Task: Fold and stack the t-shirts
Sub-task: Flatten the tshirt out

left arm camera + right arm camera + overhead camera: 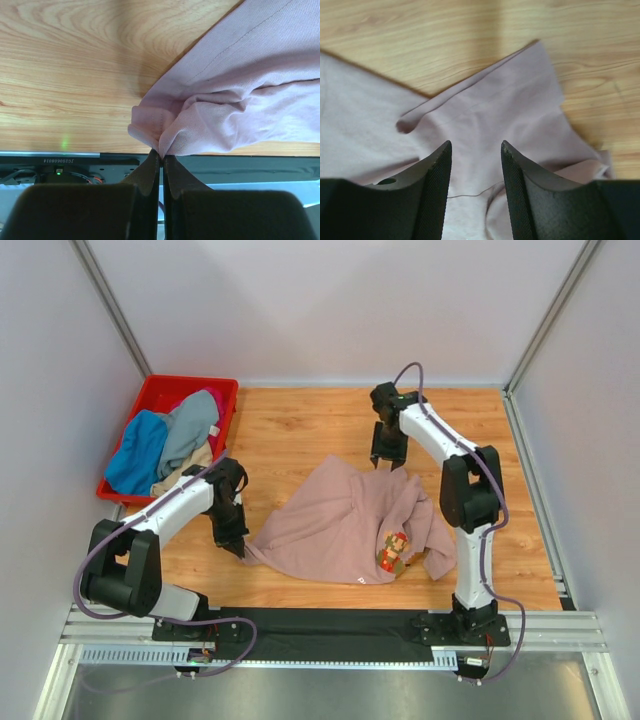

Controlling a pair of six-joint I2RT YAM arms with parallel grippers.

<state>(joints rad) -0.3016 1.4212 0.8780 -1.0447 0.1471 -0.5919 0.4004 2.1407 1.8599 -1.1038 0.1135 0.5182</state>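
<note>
wood table (300, 430), dusty-pink t-shirt (340, 520) crumpled mid-frame; red crate (160, 388) upper left, blue and grey t-shirts (150, 450) inside; left gripper (161, 157) clamped tight on the dusty-pink t-shirt's left corner; right gripper (476, 147) jaws apart over its upper edge, gripping nothing

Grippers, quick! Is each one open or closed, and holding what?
Left gripper: closed on a bunched edge of the dusty-pink cloth t-shirt.
Right gripper: open over the same t-shirt, holding nothing.
</note>
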